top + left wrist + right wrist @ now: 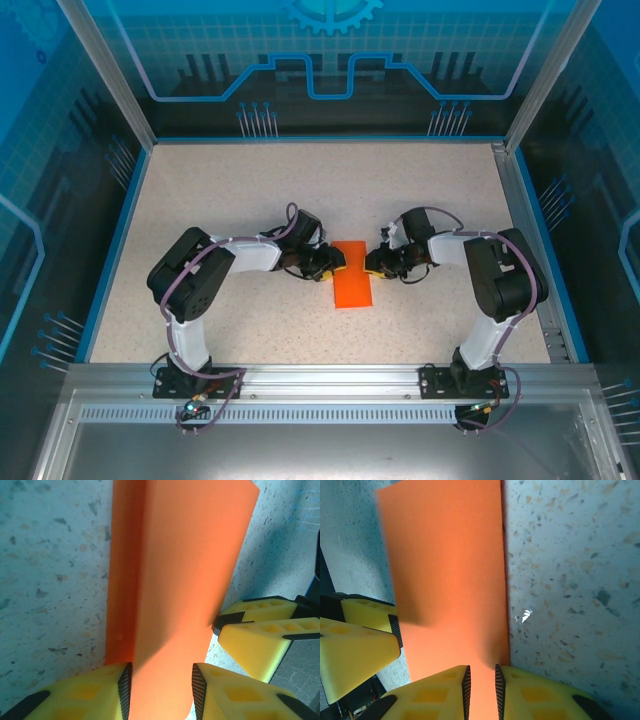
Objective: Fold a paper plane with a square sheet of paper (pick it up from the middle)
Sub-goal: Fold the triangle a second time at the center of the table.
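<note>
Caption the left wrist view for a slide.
Left hand straddling the folded orange sheet of paper on the speckled table, right hand alongside.

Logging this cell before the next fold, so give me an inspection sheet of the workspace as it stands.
Surface: speckled beige table, blue-edged.
Job's things: orange paper, folded to a narrow rectangle, mid-table; one layer seems lifted.
Clutter: nothing seen.
Grippers: left gripper fingers apart, paper between them; right gripper fingers narrowly apart, paper between them; hold unclear for both.
Cables: purple cables along both arms, off the paper.
Surroundings: blue printed walls; metal rail at near edge.
</note>
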